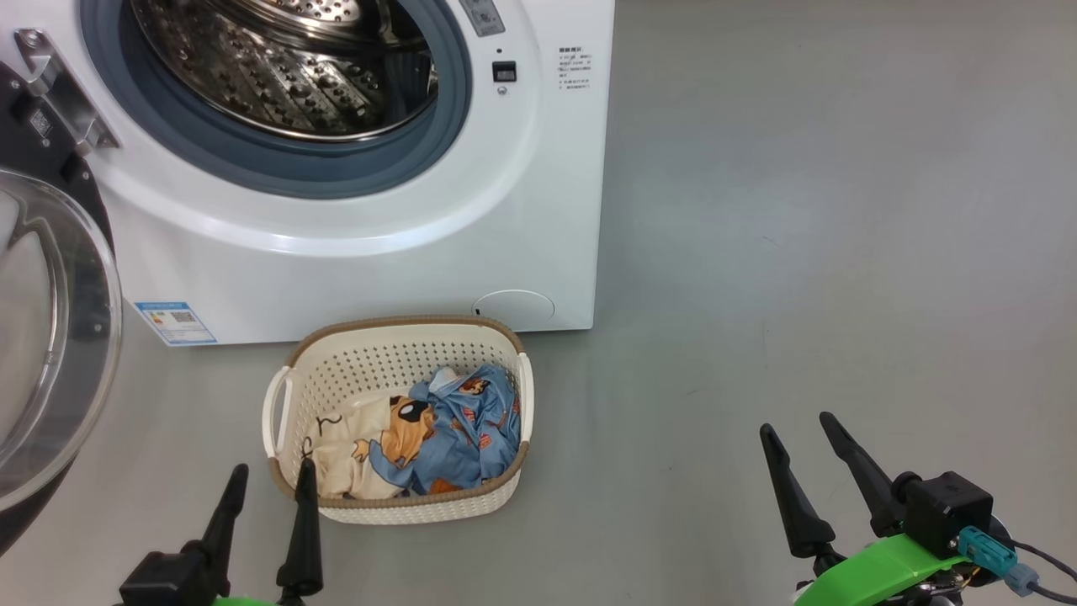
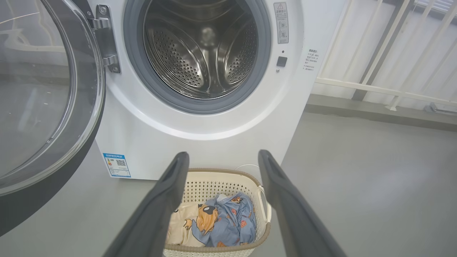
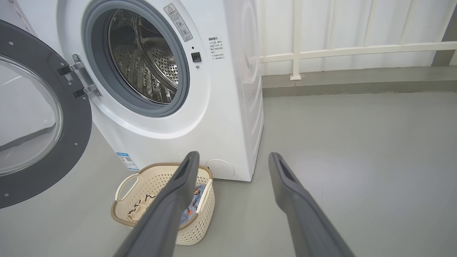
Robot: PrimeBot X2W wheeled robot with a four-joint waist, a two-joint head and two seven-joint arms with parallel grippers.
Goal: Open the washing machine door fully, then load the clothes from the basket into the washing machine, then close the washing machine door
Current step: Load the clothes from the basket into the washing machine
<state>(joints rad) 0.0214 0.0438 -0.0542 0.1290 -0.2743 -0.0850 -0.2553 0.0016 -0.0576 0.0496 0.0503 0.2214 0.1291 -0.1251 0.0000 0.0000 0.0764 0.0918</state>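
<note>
The white washing machine (image 1: 353, 269) stands with its steel drum (image 1: 286, 67) bare. Its round black-rimmed door (image 1: 50, 337) is swung wide open to the left, also seen as the door (image 3: 32, 117) in the right wrist view. On the floor in front sits the cream basket (image 1: 395, 341) holding the clothes (image 1: 454, 429), blue printed fabric over cream fabric. My left gripper (image 1: 271, 475) hovers open at the basket's near left corner, nothing between its fingers. Far to the right my right gripper (image 1: 799, 425) is open and empty above bare floor.
Grey floor (image 1: 824, 252) stretches to the right of the machine. A white railing (image 3: 357, 50) runs along the wall behind it. The open door takes up the space left of the basket (image 2: 214, 178).
</note>
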